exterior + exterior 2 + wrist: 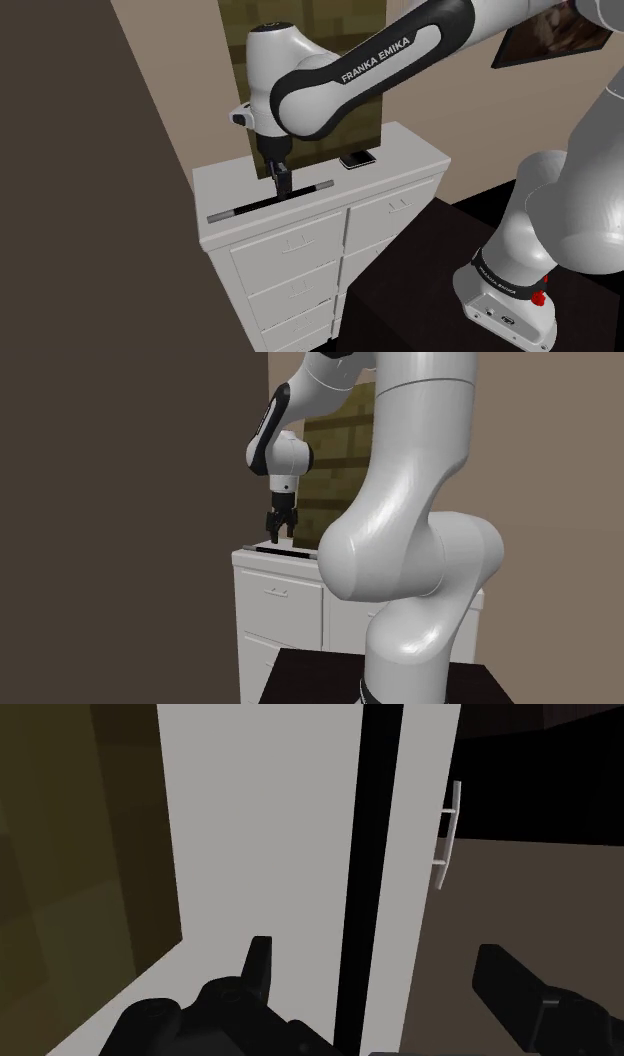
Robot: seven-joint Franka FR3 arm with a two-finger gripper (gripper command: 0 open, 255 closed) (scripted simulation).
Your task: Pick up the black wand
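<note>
The black wand [250,206] with grey tips lies along the front of the white dresser top [405,148]. My gripper [284,188] hangs straight down over the wand's middle, close above it. In the wrist view the wand [378,854] runs as a dark strip through the gap between my two fingers [258,966], which stand wide apart and touch nothing. From the second exterior view the gripper [281,533] hovers a little above the wand [290,551] near the dresser's front edge.
A small dark phone [357,159] lies on the dresser behind the wand. A brown patterned panel [300,40] stands against the wall at the back. Drawer handles [447,834] show below the front edge. A dark wall [70,200] rises beside the dresser.
</note>
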